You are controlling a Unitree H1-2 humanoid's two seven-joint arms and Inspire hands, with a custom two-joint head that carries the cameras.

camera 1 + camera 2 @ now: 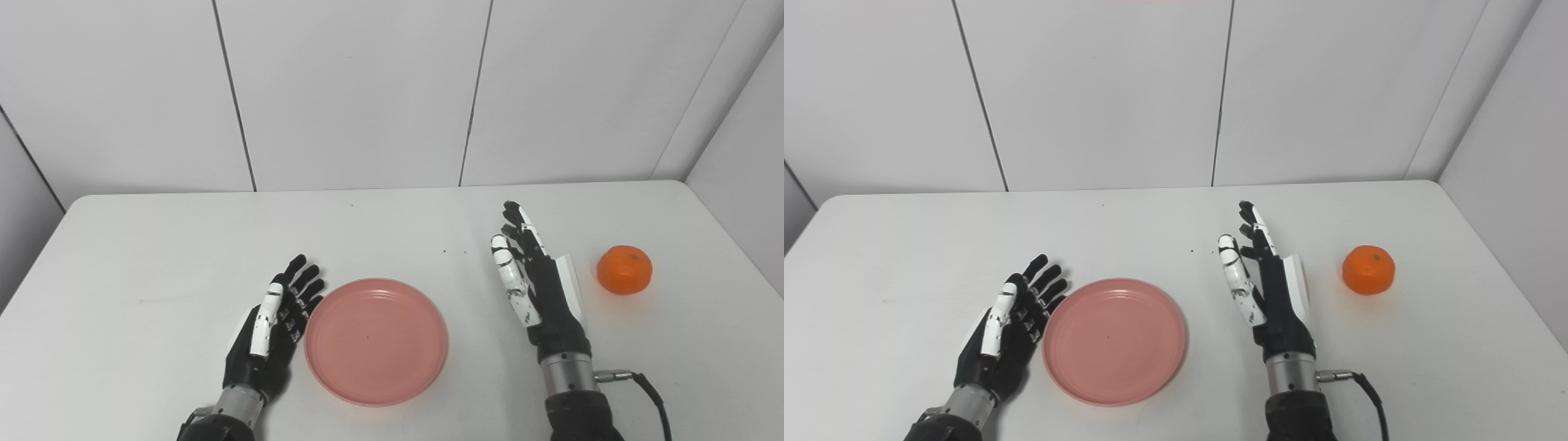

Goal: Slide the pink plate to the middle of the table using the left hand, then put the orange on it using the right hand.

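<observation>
A round pink plate (376, 340) lies flat on the white table (153, 245), near the front and about midway across. Just left of its rim rests my left hand (274, 321), open, fingers straight and pointing away from me, its fingertips right beside the plate's edge. My right hand (535, 288) stands on edge to the right of the plate, open and holding nothing. An orange (624, 269) sits on the table a short way right of that hand, apart from it.
White wall panels (355, 92) rise behind the table's far edge, and a side wall (747, 184) closes in on the right. A black cable (652, 395) trails from the right wrist.
</observation>
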